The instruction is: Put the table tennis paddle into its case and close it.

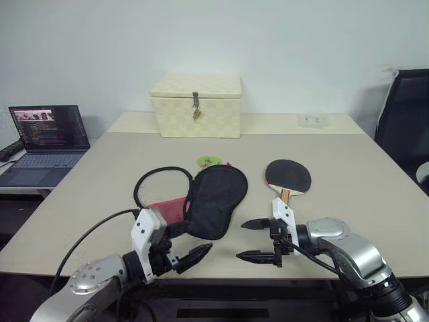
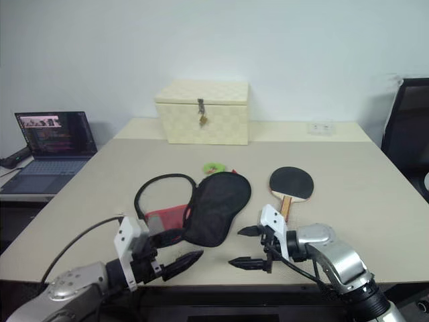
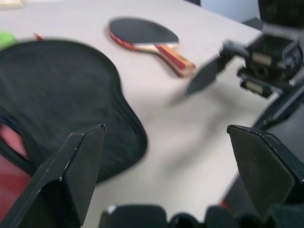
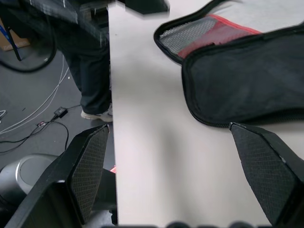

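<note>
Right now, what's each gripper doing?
Left gripper: open, empty.
Right gripper: open, empty.

Open left gripper [image 3: 166,166] faces case [image 3: 61,104], paddle [image 3: 142,35], right gripper [image 3: 213,71].

Left gripper [image 1: 190,258] and right gripper [image 1: 253,239] hover near the table [image 1: 348,188] front edge, jaws wide, tips facing.

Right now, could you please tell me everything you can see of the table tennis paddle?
The table tennis paddle lies flat on the beige table, its round black rubber face up and its short light wooden handle, reddish at the neck, pointing toward the robot. It sits apart from the open black case, on that case's right. Nothing grips it; the right gripper hovers open just short of the handle.
</note>
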`<state>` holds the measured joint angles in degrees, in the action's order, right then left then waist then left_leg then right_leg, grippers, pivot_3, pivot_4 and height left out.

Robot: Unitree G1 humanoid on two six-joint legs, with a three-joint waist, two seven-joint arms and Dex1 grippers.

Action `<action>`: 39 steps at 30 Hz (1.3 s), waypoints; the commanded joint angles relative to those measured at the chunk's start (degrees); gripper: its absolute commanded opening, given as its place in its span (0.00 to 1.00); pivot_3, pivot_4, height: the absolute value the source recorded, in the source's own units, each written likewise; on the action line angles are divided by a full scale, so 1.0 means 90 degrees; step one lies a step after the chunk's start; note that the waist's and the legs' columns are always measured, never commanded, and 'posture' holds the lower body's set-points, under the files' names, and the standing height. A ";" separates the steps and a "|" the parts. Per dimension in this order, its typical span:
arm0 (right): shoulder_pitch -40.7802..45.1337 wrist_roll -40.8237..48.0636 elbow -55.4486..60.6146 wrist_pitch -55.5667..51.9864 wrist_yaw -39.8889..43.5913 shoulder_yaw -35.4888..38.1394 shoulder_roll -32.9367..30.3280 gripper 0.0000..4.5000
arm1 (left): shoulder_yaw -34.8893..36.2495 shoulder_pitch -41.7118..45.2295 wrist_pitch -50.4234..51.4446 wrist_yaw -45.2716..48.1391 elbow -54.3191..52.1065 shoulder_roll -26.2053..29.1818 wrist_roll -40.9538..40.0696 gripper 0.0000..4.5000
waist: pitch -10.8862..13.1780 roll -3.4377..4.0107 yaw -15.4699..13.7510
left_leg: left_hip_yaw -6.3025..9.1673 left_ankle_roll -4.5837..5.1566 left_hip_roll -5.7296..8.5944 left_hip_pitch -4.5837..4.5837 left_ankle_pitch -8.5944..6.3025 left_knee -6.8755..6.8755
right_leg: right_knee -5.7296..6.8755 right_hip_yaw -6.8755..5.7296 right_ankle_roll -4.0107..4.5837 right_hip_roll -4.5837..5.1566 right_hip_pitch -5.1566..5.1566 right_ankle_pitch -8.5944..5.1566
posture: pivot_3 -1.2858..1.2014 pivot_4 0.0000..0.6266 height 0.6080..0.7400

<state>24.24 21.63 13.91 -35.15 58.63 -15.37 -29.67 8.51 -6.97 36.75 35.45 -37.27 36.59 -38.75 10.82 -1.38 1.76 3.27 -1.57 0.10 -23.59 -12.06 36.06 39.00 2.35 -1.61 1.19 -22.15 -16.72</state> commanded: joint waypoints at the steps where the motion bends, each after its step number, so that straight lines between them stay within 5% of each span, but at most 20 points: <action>1: 0.0052 0.0088 0.0217 -0.0039 -0.0023 -0.0035 0.0038 0.99 | -0.0071 0.0012 -0.0150 -0.0116 -0.0153 -0.0098 0.0112 1.00 | 0.0000 0.0000 -0.0008 | 0.0001 0.0000 0.0000 0.0000 0.0000 0.0001 | 0.0000 0.0000 0.0000 0.0000 0.0002 0.0000 | 0.52 0.24 1.00; 14: 0.0493 0.0478 0.0486 -0.1418 -0.1332 0.0599 0.0613 0.99 | 0.0443 0.0601 -0.0264 -0.0049 0.0346 -0.0136 -0.0043 1.00 | 0.0000 0.0000 -0.0002 | 0.0002 -0.0001 -0.0002 0.0007 0.0001 0.0003 | 0.0004 -0.0003 0.0000 -0.0002 0.0008 0.0000 | 0.52 0.24 1.00; 28: 0.2141 -0.0213 -0.2224 -0.2508 -0.4298 0.1440 0.2405 0.99 | 0.0814 0.1199 -0.0584 0.0943 0.1424 0.0492 0.0075 1.00 | 0.0000 0.0000 0.0010 | -0.0008 -0.0001 0.0001 0.0005 0.0001 -0.0007 | 0.0005 -0.0001 0.0002 -0.0004 -0.0005 0.0001 | 0.52 0.24 1.00; 39: 0.2292 -0.0105 -0.2500 -0.3056 -0.4720 0.1739 0.2755 0.99 | 0.1243 0.1285 -0.0283 0.1919 0.1624 0.1018 -0.0574 1.00 | 0.0001 0.0002 0.0020 | -0.0006 0.0000 -0.0001 -0.0012 0.0000 -0.0010 | 0.0005 -0.0004 0.0004 -0.0002 -0.0020 0.0002 | 0.52 0.24 1.00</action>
<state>43.57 19.21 -10.74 -61.50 16.15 -0.98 -5.57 16.30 3.39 33.46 50.85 -22.18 44.08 -40.99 10.83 -1.37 1.94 3.22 -1.57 0.08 -23.70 -12.05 35.97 39.05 2.31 -1.57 1.17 -22.33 -16.70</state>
